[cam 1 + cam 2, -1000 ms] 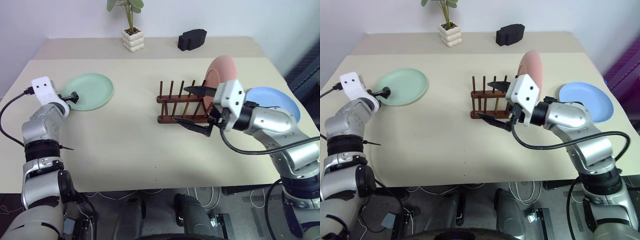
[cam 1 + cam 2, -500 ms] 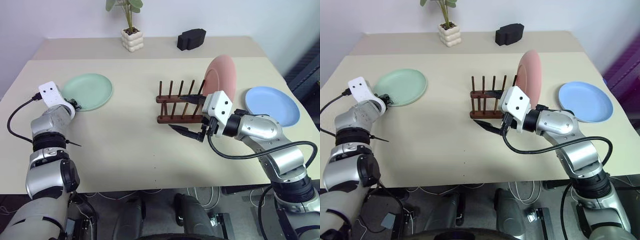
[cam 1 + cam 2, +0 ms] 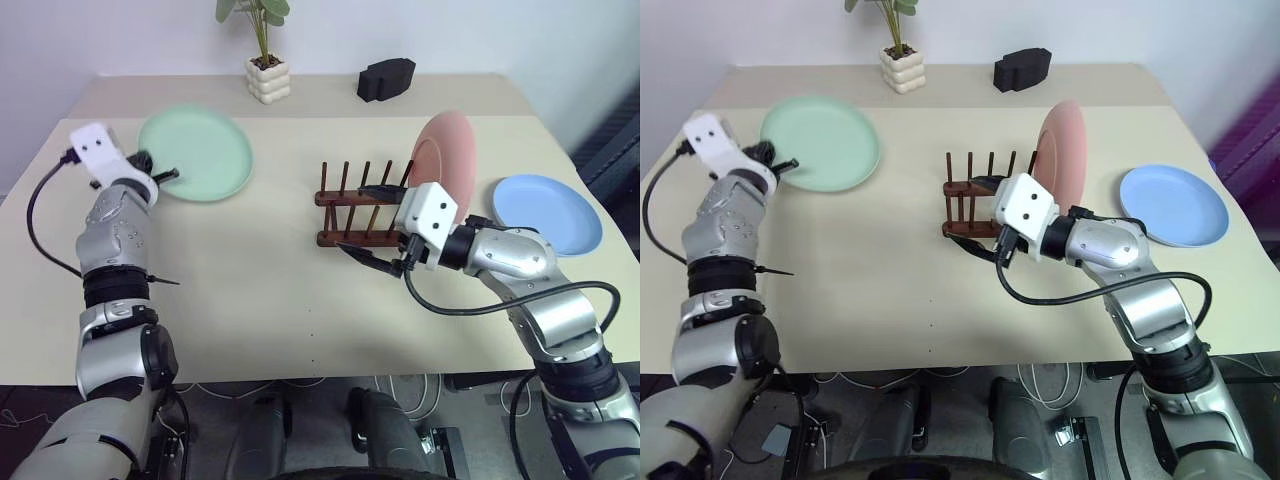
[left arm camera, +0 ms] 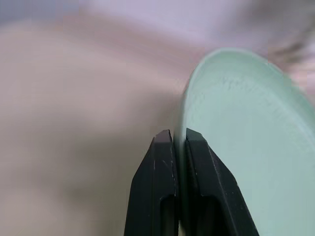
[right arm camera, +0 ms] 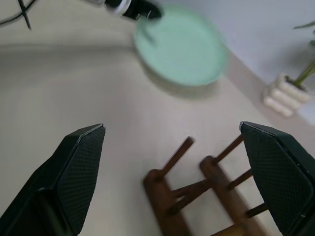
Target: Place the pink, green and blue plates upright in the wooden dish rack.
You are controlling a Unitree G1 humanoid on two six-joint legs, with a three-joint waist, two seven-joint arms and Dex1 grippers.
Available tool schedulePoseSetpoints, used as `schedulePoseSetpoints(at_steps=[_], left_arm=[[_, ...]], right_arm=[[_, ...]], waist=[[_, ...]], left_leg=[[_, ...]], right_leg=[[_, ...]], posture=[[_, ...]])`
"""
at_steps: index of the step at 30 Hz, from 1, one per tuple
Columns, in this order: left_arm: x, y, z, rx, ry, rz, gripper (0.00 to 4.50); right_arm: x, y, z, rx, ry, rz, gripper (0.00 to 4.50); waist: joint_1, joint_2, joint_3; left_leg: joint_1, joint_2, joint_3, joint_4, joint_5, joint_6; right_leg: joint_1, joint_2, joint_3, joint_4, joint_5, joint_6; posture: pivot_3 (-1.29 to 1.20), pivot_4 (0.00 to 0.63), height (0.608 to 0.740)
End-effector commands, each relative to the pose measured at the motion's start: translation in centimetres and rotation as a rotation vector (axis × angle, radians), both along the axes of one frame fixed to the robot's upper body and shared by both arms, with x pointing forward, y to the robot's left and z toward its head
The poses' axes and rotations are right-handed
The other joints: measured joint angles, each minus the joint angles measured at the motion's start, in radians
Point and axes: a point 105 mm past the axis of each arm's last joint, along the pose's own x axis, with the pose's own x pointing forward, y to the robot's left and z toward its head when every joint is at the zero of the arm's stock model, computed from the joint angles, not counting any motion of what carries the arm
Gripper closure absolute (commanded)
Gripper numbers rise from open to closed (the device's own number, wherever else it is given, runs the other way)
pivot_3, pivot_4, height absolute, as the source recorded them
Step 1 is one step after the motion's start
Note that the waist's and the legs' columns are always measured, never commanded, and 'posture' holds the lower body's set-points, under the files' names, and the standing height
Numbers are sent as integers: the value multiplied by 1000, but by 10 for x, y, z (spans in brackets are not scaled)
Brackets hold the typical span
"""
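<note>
My left gripper is shut on the near-left rim of the green plate and holds it above the table; the left wrist view shows the fingers pinching that rim. The pink plate stands upright at the right end of the wooden dish rack. Flat on the table at the right lies the blue plate. My right gripper hangs open just in front of the rack's right part, holding nothing. Its wrist view looks over the rack toward the green plate.
A potted plant and a black block stand at the back of the beige table. The table's front edge runs close below both arms.
The left gripper closed on the green plate's rim, then lifted it up and to the right off the table. The right gripper stayed open and sank a little.
</note>
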Motion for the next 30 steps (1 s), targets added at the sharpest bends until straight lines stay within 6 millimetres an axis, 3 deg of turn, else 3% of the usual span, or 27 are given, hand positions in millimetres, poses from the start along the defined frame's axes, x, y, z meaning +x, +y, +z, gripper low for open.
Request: schedulePoseSetpoints(at_steps=[1, 5, 9, 14, 20, 29, 30], left_arm=[[-14, -32, 57, 115, -224, -103, 4462], [-36, -89, 93, 196, -377, -298, 4462], [-52, -125, 110, 246, -425, -399, 4462], [-68, -156, 118, 261, -432, -498, 4462], [-76, -168, 116, 244, -413, -541, 4462], [-73, -167, 111, 230, -382, -534, 4500], [-73, -167, 111, 228, -381, -533, 4500]], right_arm=[[8, 3, 12, -38, -133, -36, 0], [25, 8, 20, -116, -304, -102, 0], [33, 17, 35, -139, -483, -148, 0], [38, 21, 43, -189, -651, -189, 0], [43, 20, 43, -226, -717, -208, 0], [40, 23, 41, -239, -736, -178, 4369], [40, 24, 40, -241, -737, -175, 4443]], waist=[[-2, 0, 0], [-5, 0, 0], [-6, 0, 0], [-5, 0, 0], [-5, 0, 0], [-6, 0, 0], [-6, 0, 0]], left_leg=[[0, 0, 0, 0, 0, 0], [0, 0, 0, 0, 0, 0], [0, 0, 0, 0, 0, 0], [0, 0, 0, 0, 0, 0], [0, 0, 0, 0, 0, 0], [0, 0, 0, 0, 0, 0], [0, 0, 0, 0, 0, 0]], right_leg=[[0, 0, 0, 0, 0, 0], [0, 0, 0, 0, 0, 0], [0, 1, 0, 0, 0, 0], [0, 1, 0, 0, 0, 0], [0, 1, 1, 0, 0, 0], [0, 1, 1, 1, 0, 0], [0, 1, 1, 1, 0, 0]], posture=[[0, 150, 740], [0, 150, 740], [0, 150, 740], [0, 150, 740], [0, 150, 740], [0, 150, 740], [0, 150, 740]])
